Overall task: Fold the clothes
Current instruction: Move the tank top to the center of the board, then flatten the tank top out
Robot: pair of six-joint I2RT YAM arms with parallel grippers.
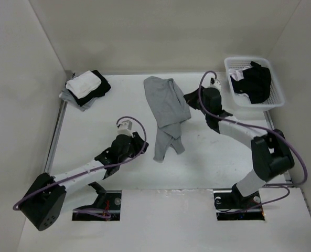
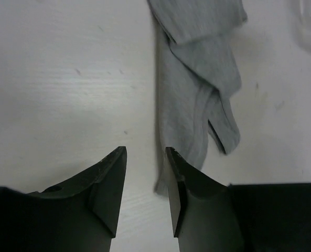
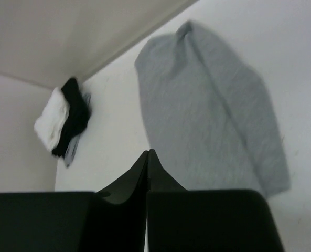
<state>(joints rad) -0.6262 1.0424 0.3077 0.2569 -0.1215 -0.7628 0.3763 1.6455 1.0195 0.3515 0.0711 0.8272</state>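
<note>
Grey tank top [image 1: 165, 107] (bunched lengthwise) lies on the white table [image 1: 92, 126].

left gripper [image 2: 145, 157] low, jaws parted, right gripper [image 3: 148, 157] pressed closed, right arm [image 1: 239, 131] stretched forward

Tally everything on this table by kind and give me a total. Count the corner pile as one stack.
grey tank top: 1
folded clothes stack: 1
white basket: 1
robot arms: 2, the left arm and the right arm
Total: 5
</note>
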